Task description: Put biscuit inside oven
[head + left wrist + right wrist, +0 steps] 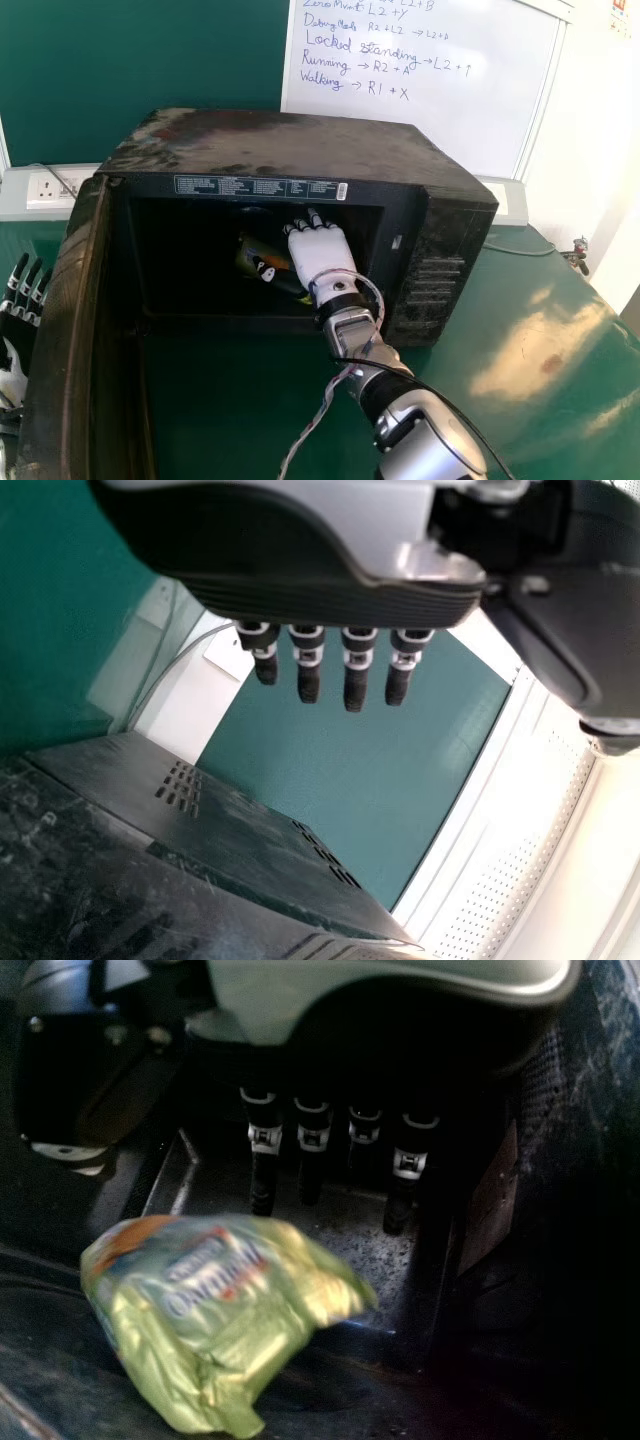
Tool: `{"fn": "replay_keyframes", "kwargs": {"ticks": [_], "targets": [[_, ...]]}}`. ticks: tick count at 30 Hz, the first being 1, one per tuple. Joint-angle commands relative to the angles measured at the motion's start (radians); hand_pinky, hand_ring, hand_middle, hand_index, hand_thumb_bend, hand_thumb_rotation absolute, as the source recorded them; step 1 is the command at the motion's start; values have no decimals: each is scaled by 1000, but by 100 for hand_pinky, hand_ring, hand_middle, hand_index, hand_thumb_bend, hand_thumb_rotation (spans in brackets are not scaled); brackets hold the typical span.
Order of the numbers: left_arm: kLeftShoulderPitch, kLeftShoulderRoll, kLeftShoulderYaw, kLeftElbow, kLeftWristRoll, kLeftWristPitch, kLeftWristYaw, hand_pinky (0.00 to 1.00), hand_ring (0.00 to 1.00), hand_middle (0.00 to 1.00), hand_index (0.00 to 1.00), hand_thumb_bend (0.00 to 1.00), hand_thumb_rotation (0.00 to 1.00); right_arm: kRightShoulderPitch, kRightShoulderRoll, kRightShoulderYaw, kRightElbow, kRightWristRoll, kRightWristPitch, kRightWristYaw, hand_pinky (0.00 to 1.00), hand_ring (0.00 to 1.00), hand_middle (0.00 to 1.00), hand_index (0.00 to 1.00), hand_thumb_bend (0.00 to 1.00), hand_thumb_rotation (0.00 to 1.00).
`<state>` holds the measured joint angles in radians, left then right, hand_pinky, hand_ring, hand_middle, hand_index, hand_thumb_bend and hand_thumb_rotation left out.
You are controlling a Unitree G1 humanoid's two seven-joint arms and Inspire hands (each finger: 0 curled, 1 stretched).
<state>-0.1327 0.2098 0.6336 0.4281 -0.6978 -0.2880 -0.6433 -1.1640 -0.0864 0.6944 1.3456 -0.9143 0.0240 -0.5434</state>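
One biscuit packet [210,1310], one oven [270,145], one whiteboard [440,125], one left hand [11,382], one right hand [318,255]

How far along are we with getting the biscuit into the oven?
Looks done: the oven door stands open and the biscuit packet is inside. Under way: the right robot hand is in there too, its fingers straight and apparently not gripping the packet. Left: that hand has yet to come out; shutting the door might follow, though the task doesn't mention it.
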Motion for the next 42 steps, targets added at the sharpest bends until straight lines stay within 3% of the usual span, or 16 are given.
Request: {"fn": "replay_keyframes", "kwargs": {"ticks": [1,6,10,18,25,35,42], "targets": [[38,-37,-3,44,-5,-3,-4,45,64,78,90,11,0,-16,0,-2,-7,10,-4,15,78,88,93,81,78,28],[38,-37,-4,45,-5,-6,-6,43,63,77,90,10,0,-18,-1,-16,-11,31,-20,45,86,93,98,84,78,30],[38,-35,-5,43,-5,0,-3,47,66,78,90,10,0,-19,-3,-13,-16,35,-29,59,88,95,100,87,81,33],[42,-38,-6,35,-3,1,5,44,65,78,90,11,0,-9,-10,-15,-29,45,-57,50,86,93,98,89,84,39],[46,-39,-6,25,-1,4,11,49,66,78,90,10,0,30,-27,-22,-69,55,-91,-11,81,88,92,87,87,51],[38,-28,-2,44,-9,8,-6,47,65,78,91,11,0,167,-98,-61,-254,87,-175,-43,84,87,89,87,85,49],[33,-25,-3,56,-5,4,-1,45,65,78,89,10,0,304,-173,-97,-421,87,-219,-80,77,85,88,85,84,50]]}}
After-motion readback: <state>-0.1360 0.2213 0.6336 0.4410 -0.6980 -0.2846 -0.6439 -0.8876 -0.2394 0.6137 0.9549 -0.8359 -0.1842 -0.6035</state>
